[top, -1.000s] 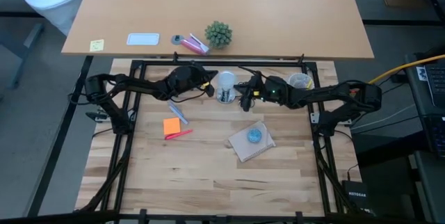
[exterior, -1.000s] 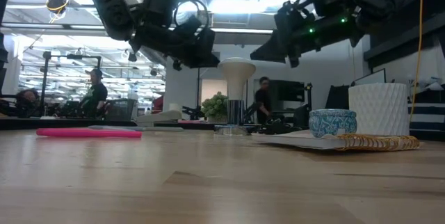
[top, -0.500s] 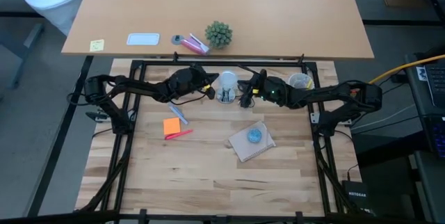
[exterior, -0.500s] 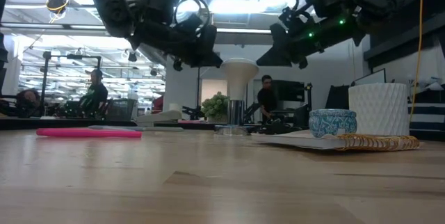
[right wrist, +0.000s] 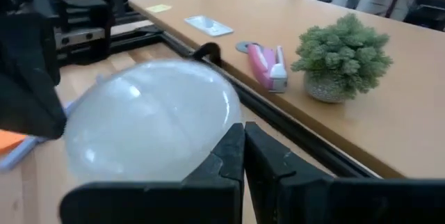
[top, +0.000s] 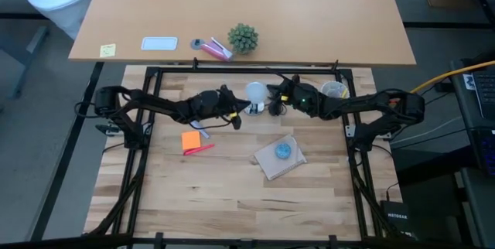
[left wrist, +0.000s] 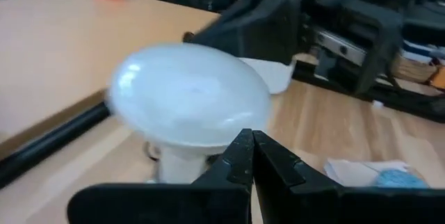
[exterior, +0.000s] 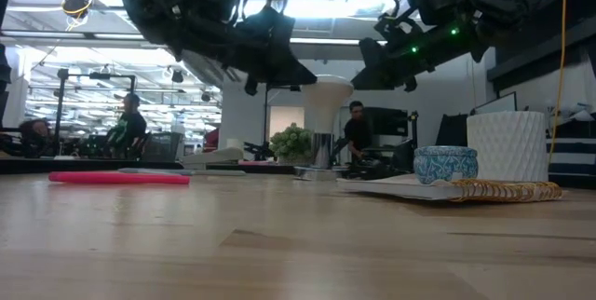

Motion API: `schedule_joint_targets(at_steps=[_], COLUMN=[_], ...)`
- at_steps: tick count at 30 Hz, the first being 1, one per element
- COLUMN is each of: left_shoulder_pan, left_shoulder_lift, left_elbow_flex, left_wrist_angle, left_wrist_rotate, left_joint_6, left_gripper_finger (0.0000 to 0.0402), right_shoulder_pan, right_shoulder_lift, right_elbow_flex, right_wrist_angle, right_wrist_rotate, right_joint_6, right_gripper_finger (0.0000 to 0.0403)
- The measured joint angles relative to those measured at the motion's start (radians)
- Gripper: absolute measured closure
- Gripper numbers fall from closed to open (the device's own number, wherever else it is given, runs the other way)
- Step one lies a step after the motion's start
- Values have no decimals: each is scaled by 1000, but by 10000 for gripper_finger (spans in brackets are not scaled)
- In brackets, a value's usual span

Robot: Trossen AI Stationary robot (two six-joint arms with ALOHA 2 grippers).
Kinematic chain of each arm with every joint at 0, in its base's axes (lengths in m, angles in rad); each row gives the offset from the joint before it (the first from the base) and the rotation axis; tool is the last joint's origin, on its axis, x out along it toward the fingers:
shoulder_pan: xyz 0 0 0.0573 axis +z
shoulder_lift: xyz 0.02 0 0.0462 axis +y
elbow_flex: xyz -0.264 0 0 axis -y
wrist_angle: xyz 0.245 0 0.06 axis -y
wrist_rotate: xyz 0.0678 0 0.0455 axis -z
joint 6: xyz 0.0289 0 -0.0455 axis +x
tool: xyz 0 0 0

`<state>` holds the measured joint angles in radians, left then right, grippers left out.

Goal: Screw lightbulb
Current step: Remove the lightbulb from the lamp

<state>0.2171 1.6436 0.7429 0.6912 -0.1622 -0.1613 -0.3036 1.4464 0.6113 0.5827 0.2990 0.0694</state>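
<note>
The lightbulb (top: 255, 92) stands upright on the wooden worktop (top: 232, 195), near its far edge and about in the middle between the two arms. In the low view its white globe (exterior: 327, 104) is on top and the grey base sits in a shiny metal socket (exterior: 321, 154) that rests on the worktop.

The left hand (top: 235, 117) is just beside the lightbulb, on its left and a little nearer to the front. In the left wrist view its two dark fingers (left wrist: 240, 161) are pressed together at the tips and hold nothing; the globe (left wrist: 189, 95) is right behind them.

The right hand (top: 274, 104) is just beside the lightbulb on the other side. In the right wrist view its fingers (right wrist: 236, 156) are also closed against each other with nothing between them, and the globe (right wrist: 149, 121) is very close in front.

Whether either hand touches the bulb I cannot tell.

Nearer to the front lie an orange note (top: 191, 141), a pink pen (top: 199, 149) and a notebook (top: 272, 164) with a small blue round thing (top: 284, 151) on it.
</note>
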Motion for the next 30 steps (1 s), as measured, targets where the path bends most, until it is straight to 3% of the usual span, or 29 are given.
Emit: schedule_joint_targets(at_steps=[11, 18, 25, 30], left_shoulder_pan=[4, 92, 218, 251], left_shoulder_lift=[1, 0, -1, -1], left_elbow_flex=[44, 82, 82, 82], left_wrist_angle=[178, 186, 52, -56], left_wrist_rotate=[-37, -139, -129, -33], left_joint_6=[121, 229, 165, 112], left_gripper_finger=[401, 401, 401, 401], right_shoulder_pan=[4, 4, 4, 4], right_shoulder_lift=[-72, -114, -72, -25], right_elbow_flex=[-1, -1, -1, -1], right_wrist_angle=[38, -2, -32, -20], right_wrist_rotate=[-21, -265, -320, -303], right_joint_6=[-120, -36, 33, 32], right_gripper_finger=[391, 391, 391, 391])
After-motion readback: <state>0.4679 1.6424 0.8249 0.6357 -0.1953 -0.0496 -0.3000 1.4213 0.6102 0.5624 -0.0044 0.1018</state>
